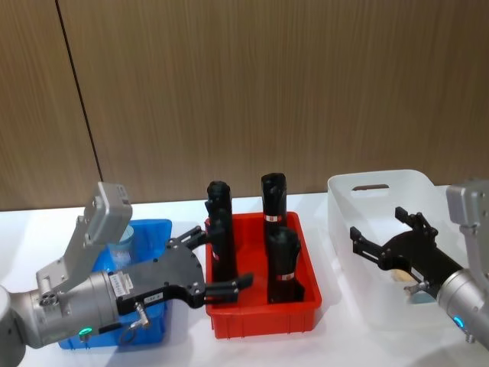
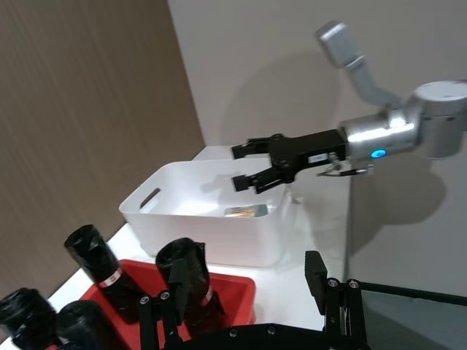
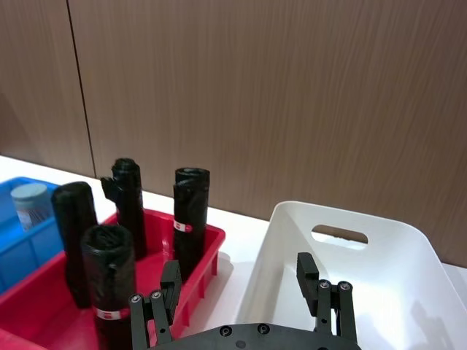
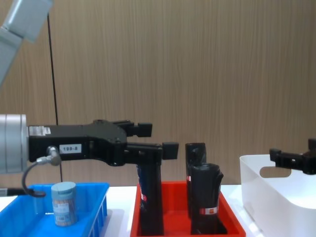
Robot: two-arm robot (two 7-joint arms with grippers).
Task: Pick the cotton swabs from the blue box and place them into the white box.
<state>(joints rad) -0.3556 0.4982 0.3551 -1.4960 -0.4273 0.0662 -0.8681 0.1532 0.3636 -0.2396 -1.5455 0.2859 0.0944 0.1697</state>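
Standing upright in the blue box [image 1: 155, 229]: one jar of cotton swabs [image 4: 64, 203]. Lying flat in the white box [image 1: 380, 184]: another jar [image 2: 245, 211]. In the red bin [image 1: 263, 318] on the tabletop: four black rolls [image 1: 273, 196]. Left claw [image 1: 221, 258] spread wide, empty, over the red bin's left rim; right claw [image 1: 378, 225] spread, empty, above the white box.

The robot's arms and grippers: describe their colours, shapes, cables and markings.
Both arms are silver-grey cylinders carrying a boxy grey wrist camera and a glowing light. The left gripper and right gripper are flat black, with two jaws. The left one bears white labels and a looped grey cable.
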